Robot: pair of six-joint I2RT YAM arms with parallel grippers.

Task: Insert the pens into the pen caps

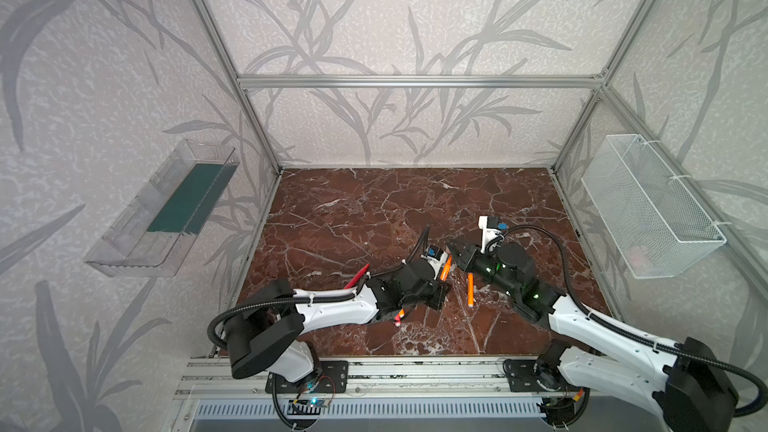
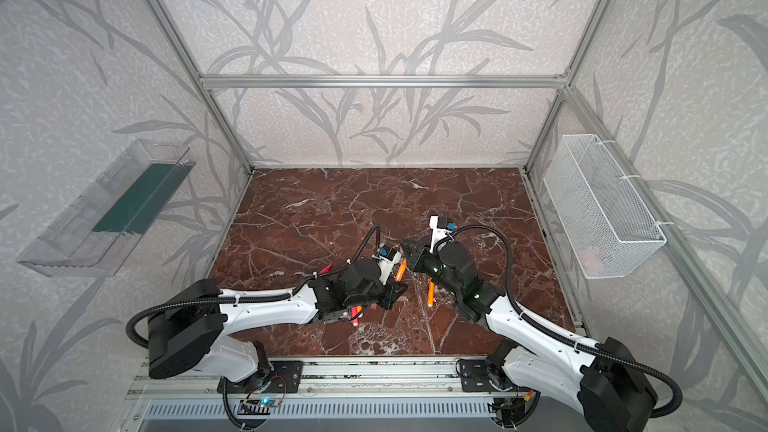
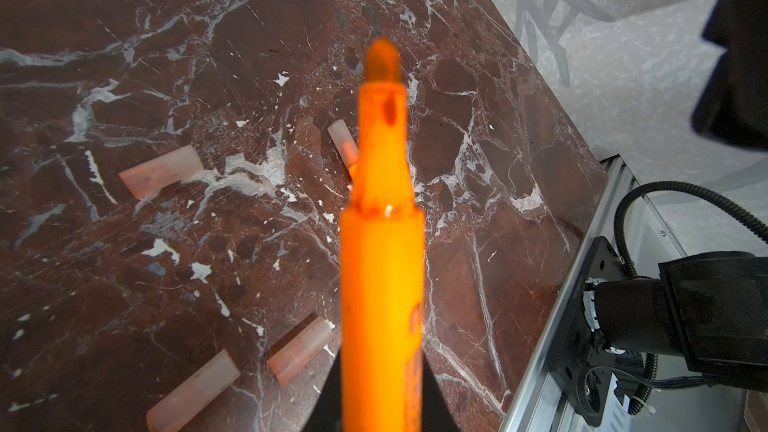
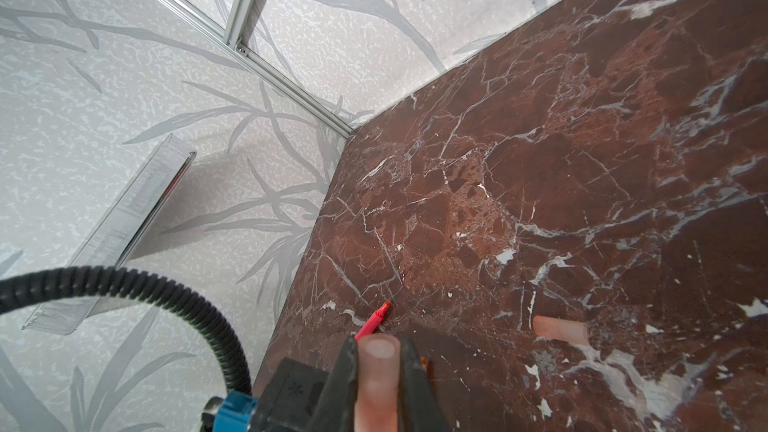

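Observation:
My left gripper (image 3: 380, 392) is shut on an orange pen (image 3: 380, 243), whose uncapped tip points away from the wrist camera. In both top views this pen (image 1: 445, 270) (image 2: 400, 270) slants up toward my right gripper (image 1: 452, 248) (image 2: 406, 246). The right gripper (image 4: 379, 351) is shut on a pale pen cap (image 4: 378, 371), open end outward. Three loose caps (image 3: 161, 171) (image 3: 300, 350) (image 3: 193, 390) lie on the marble, and another cap (image 4: 560, 330) beside the right gripper. A second orange pen (image 1: 470, 289) lies below the right wrist. A red pen (image 1: 357, 278) (image 4: 372, 322) lies by the left arm.
A pink-red pen (image 1: 400, 317) pokes out from under the left forearm. A clear plastic bin (image 1: 166, 214) hangs on the left wall and a white wire basket (image 1: 648, 205) on the right wall. An aluminium rail (image 1: 415, 371) runs along the table's front edge.

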